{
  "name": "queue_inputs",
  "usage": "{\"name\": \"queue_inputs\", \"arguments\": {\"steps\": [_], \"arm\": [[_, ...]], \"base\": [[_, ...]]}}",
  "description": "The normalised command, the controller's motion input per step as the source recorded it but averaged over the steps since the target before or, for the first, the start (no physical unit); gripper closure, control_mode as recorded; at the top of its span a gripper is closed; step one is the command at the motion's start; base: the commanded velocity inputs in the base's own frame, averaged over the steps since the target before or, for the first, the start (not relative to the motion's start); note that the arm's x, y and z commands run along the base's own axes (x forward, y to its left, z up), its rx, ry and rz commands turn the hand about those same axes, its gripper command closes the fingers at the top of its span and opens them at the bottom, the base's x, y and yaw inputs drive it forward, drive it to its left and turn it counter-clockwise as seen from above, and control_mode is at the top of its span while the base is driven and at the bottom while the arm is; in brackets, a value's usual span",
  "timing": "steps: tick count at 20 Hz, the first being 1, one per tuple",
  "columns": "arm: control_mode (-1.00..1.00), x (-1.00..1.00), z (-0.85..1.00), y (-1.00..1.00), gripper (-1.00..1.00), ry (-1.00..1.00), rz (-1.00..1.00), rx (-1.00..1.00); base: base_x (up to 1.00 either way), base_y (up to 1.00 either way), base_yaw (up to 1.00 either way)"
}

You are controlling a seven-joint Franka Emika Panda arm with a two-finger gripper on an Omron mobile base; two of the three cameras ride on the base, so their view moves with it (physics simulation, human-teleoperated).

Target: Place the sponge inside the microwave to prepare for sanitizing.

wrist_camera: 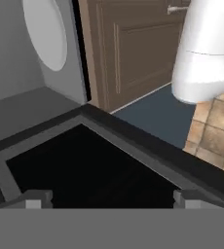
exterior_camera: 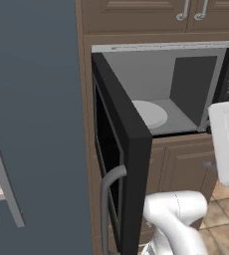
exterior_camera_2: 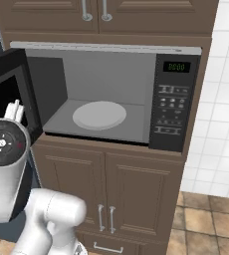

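Note:
The microwave (exterior_camera: 151, 69) (exterior_camera_2: 111, 69) is built into brown cabinets, and its door (exterior_camera: 121, 144) (exterior_camera_2: 7, 84) is swung wide open to the left. A white round plate (exterior_camera: 149, 113) (exterior_camera_2: 99, 115) (wrist_camera: 46, 31) lies on the grey floor inside, with nothing on it. The sponge is out of view. My gripper (wrist_camera: 111, 200) is open, its two dark fingertips (wrist_camera: 36, 199) far apart with nothing between them. It hangs out in front of the oven, to the right of the open door.
The door's curved grey handle (exterior_camera: 109, 199) sticks out to the left. The button panel (exterior_camera_2: 172, 107) is on the oven's right. Brown cabinet doors (exterior_camera_2: 111, 194) stand below, more above (exterior_camera_2: 96, 10). A tan tiled floor (exterior_camera_2: 206, 219) and a white tiled wall (exterior_camera_2: 221, 99) are to the right.

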Motion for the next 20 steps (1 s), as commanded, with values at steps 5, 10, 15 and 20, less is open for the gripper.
{"name": "queue_inputs", "arguments": {"steps": [5,10,15,20], "arm": [[-1.00,0.26,-0.02,-0.80,-1.00,-0.25,0.33,-0.15],[-1.00,0.14,0.04,-0.83,-1.00,-0.25,0.36,-0.39],[-1.00,0.01,0.00,-0.71,-1.00,-0.40,0.43,-0.49],[-1.00,-0.11,-0.31,0.03,-1.00,-0.41,0.34,-0.69]], "base": [[0.00,0.00,0.00],[0.00,0.00,0.00],[0.00,0.00,0.00],[0.00,0.00,0.00]]}}
